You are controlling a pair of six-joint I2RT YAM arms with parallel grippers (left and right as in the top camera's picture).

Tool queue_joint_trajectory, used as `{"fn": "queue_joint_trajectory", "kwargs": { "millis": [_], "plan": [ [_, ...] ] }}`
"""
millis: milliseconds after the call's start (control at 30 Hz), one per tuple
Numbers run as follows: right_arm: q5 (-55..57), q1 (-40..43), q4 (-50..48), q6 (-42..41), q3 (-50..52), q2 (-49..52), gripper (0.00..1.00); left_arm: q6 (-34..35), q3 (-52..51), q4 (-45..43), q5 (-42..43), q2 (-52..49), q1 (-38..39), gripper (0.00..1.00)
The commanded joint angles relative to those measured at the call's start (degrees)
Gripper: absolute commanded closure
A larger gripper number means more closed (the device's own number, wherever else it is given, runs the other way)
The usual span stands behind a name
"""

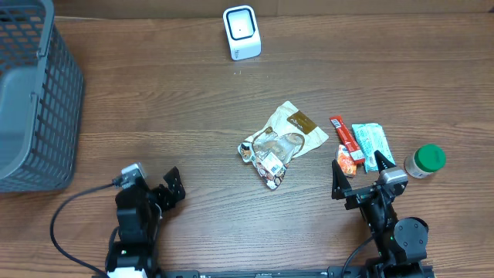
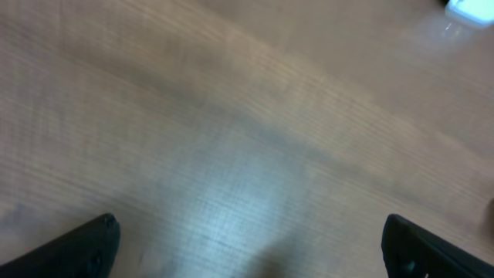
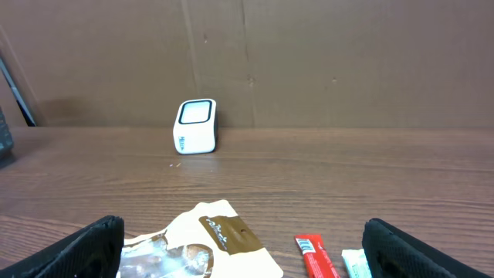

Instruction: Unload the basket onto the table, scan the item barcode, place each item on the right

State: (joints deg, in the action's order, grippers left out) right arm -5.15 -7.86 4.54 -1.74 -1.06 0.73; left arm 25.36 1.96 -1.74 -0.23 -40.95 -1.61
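Note:
A white barcode scanner (image 1: 241, 32) stands at the table's far middle, also seen as a white scanner (image 3: 195, 127) in the right wrist view. A cream snack bag (image 1: 281, 143) with a clear window lies mid-table; the same bag (image 3: 202, 245) shows low in the right wrist view. A red bar (image 1: 345, 140), a teal packet (image 1: 373, 145) and a green-lidded jar (image 1: 425, 161) lie to the right. My right gripper (image 1: 363, 179) is open near the front, just in front of the red bar (image 3: 312, 255). My left gripper (image 1: 158, 185) is open over bare wood at front left.
A grey mesh basket (image 1: 31, 96) stands at the far left edge. A brown cardboard wall (image 3: 309, 54) backs the table. A black cable (image 1: 65, 212) loops beside the left arm.

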Motion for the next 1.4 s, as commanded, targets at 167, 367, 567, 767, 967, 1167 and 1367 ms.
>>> {"fn": "queue_joint_trajectory", "kwargs": {
  "millis": [167, 367, 567, 767, 967, 1167, 1367],
  "plan": [
    [-0.07, 0.26, -0.22, -0.44, 0.61, -0.57, 0.0, -0.87, -1.68, 6.23, -0.33, 7.5, 0.35, 0.0],
    [-0.07, 0.26, -0.22, -0.44, 0.61, -0.57, 0.0, -3.5, -1.68, 6.25, -0.11, 14.38, 0.48, 0.0],
    [-0.07, 0.26, -0.22, -0.44, 0.61, -0.57, 0.0, -7.23, -1.68, 6.23, -0.13, 23.54, 0.5, 0.0],
    [-0.07, 0.26, -0.22, -0.44, 0.61, -0.57, 0.0, -15.41, -1.68, 6.21, -0.13, 34.29, 0.5, 0.0],
    [-0.07, 0.26, -0.22, -0.44, 0.61, -0.57, 0.0, -28.59, -1.68, 6.21, -0.24, 39.28, 0.46, 0.0],
    [-0.07, 0.26, -0.22, -0.44, 0.61, -0.57, 0.0, -35.04, -1.68, 6.03, -0.2, 40.81, 0.46, 0.0],
    [-0.07, 0.26, -0.22, -0.44, 0.61, -0.57, 0.0, -35.04, -1.68, 6.08, -0.2, 40.79, 0.5, 0.0]
  ]
}}
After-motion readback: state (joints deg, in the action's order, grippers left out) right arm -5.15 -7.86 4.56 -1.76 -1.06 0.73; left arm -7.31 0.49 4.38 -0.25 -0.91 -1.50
